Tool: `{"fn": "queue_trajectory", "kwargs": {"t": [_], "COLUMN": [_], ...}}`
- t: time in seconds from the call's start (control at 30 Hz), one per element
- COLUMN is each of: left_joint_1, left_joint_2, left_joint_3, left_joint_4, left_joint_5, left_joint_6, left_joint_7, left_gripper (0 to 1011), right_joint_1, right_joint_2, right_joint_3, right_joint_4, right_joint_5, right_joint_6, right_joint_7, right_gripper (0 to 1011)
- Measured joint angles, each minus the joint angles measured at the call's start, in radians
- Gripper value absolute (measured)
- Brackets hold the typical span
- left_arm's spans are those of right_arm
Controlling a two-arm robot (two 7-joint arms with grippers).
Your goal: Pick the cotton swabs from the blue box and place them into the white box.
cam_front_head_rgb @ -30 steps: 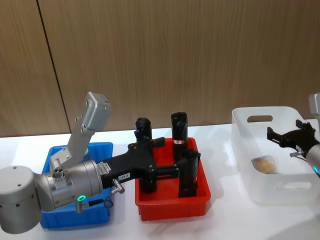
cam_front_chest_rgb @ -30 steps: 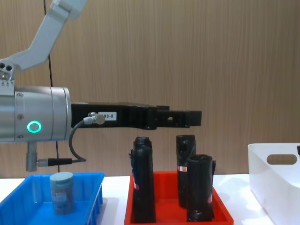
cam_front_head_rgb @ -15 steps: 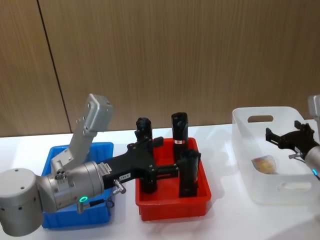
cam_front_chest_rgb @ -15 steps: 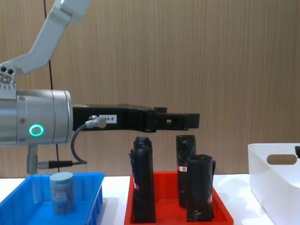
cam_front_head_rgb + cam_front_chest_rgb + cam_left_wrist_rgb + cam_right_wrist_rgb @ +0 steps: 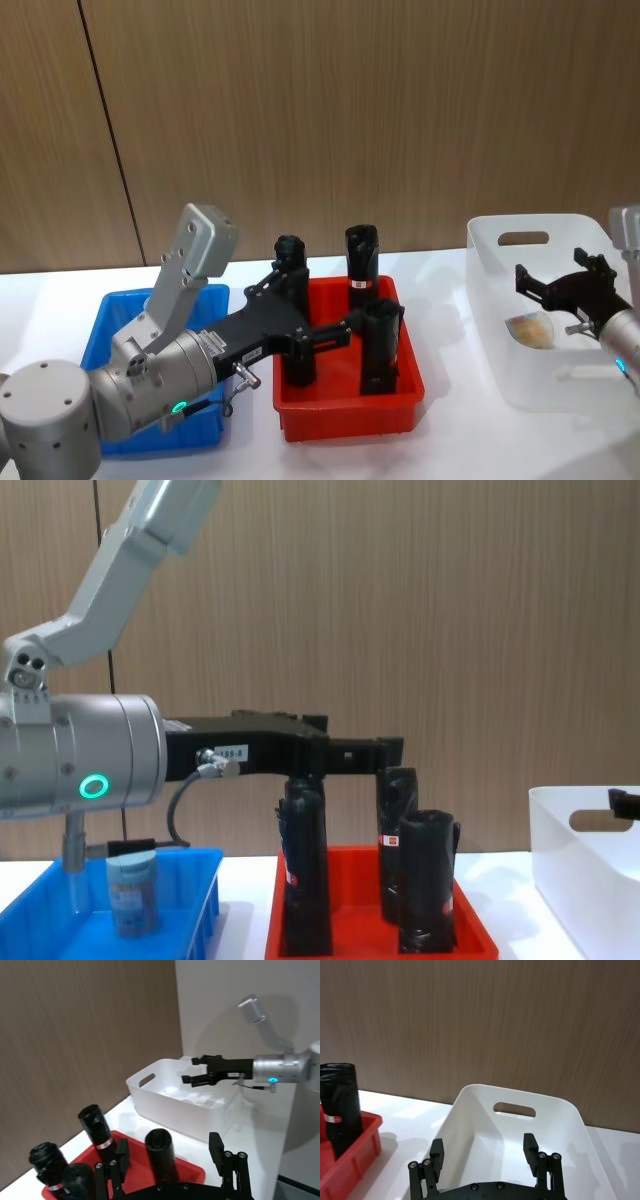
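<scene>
Closest to me, the left claw (image 5: 315,300) reaches forward and to the right from above the blue box (image 5: 105,310), hanging level over the near side of the red tray (image 5: 345,415). Its black fingers are spread apart with nothing between them. From the chest camera, one cotton swab tub (image 5: 132,890) stands upright on the floor of the blue box, long axis vertical and dull grey-blue lid on top. The box is a shallow, bright blue plastic bin with sloping walls, at the left end of the bench (image 5: 450,440), which is plain glossy white.

Next along, the red tray holds tall black rolls (image 5: 360,260) with red-and-white bands, all standing on end.

Off to the right, the right claw (image 5: 552,280) hovers above the white box (image 5: 500,290), its fingers parted and empty. A second tub (image 5: 530,328) with pale sticks inside lies on that box's floor; I cannot tell which way its axis runs. The box is smooth white plastic with rounded corners and an oval handle slot in its far wall.

Behind everything stands a wall (image 5: 350,120) of brown wood-grain panels with dark vertical seams
</scene>
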Motion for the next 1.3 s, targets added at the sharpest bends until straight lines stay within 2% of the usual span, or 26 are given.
{"fn": "queue_trajectory", "kwargs": {"t": [1.3], "left_joint_1": [0.103], "left_joint_2": [0.013], "left_joint_3": [0.079], "left_joint_4": [-0.068], "left_joint_5": [0.139], "left_joint_6": [-0.189], "left_joint_7": [0.506], "left_gripper": [1004], "right_joint_1": [-0.34], "right_joint_2": [0.011], "right_joint_3": [0.0], "right_joint_4": [-0.511], "right_joint_5": [0.032], "right_joint_6": [0.01], "right_joint_7": [-0.048], "right_gripper": [1001]}}
